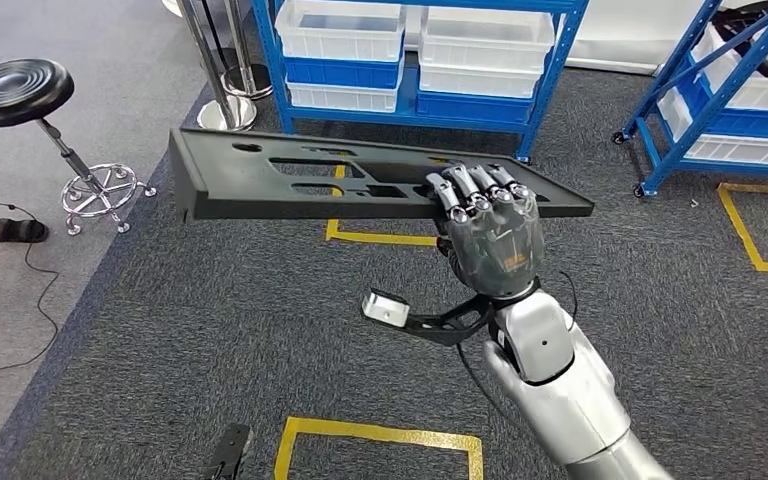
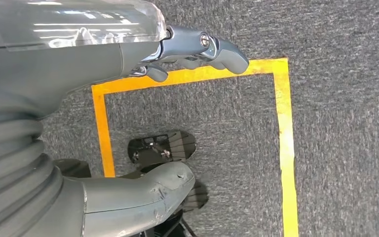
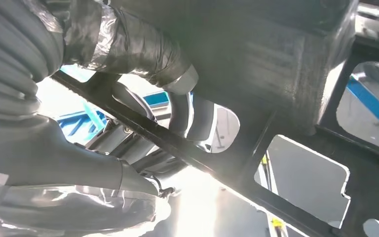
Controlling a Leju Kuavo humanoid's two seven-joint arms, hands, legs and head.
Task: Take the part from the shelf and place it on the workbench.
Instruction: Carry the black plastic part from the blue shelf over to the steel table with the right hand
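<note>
The part [image 1: 290, 178] is a long flat black panel with several cut-outs, held level above the grey carpet in the head view. My right hand [image 1: 490, 232] grips it near its right end, fingers [image 1: 475, 190] curled over the near edge onto the top face. In the right wrist view the panel's underside [image 3: 276, 64] spans the picture, with my fingers [image 3: 143, 49] wrapped around a bar of it. My left hand [image 2: 197, 49] hangs over the floor holding nothing, its thumb [image 2: 143, 195] apart from the fingers.
Blue shelf racks [image 1: 420, 60] with white bins stand ahead, and another rack [image 1: 730, 90] is at the right. A black stool [image 1: 20, 95] stands at the left beside a person's feet [image 1: 5, 230]. Yellow tape squares [image 1: 380, 435] mark the carpet.
</note>
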